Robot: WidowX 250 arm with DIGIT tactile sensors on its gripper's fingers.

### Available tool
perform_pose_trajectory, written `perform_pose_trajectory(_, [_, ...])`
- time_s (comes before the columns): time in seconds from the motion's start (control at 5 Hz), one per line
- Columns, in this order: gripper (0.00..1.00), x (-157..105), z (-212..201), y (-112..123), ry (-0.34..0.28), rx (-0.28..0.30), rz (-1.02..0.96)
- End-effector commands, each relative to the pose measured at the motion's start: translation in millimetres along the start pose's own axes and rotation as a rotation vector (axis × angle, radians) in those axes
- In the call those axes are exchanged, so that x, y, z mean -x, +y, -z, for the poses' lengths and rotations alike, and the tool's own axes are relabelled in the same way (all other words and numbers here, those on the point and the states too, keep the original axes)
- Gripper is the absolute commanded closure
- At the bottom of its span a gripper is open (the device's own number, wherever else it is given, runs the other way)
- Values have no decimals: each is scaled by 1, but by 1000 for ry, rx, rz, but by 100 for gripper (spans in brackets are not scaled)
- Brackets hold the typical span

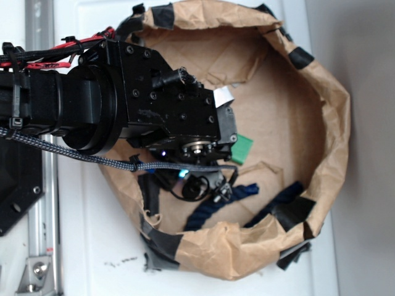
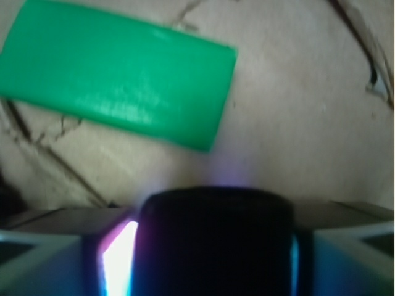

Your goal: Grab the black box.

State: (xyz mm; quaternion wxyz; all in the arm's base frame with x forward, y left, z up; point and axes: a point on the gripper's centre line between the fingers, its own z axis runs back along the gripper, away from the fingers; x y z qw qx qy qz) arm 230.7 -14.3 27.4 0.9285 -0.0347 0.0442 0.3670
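Note:
The black box [image 2: 213, 246] fills the bottom middle of the wrist view, glossy and dark with a rounded top edge. My gripper [image 2: 213, 213] has a finger on each side of it. The right finger [image 2: 352, 259] lies close against the box. A bright lit sliver shows between the box and the left finger [image 2: 49, 259]. In the exterior view the arm's wrist [image 1: 185, 117] reaches into the brown paper bowl [image 1: 321, 92] and hides both the fingers and the box.
A flat green block [image 2: 120, 83] lies just beyond the box, also seen as a green block [image 1: 242, 149] poking out by the wrist. A dark blue rope [image 1: 222, 200] lies at the bowl's lower side. Black tape patches [image 1: 293, 209] sit along the rim.

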Motion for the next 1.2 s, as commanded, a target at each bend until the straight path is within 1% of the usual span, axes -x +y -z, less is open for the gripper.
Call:
perform_pose_trajectory(0.0, [100, -23, -73, 20, -209, 0, 220])
perform_pose_trajectory(0.2, [100, -42, -117, 40, -381, -45, 323])
perform_pose_trajectory(0.4, [100, -51, -133, 36, -382, -114, 342])
perform_pose_trajectory(0.6, [100, -53, -121, 15, -228, -59, 403])
perform_pose_trajectory(0.8, [100, -48, -117, -3, -135, 16, 503])
perform_pose_trajectory(1.0, [100, -49, -109, -8, -188, -22, 497])
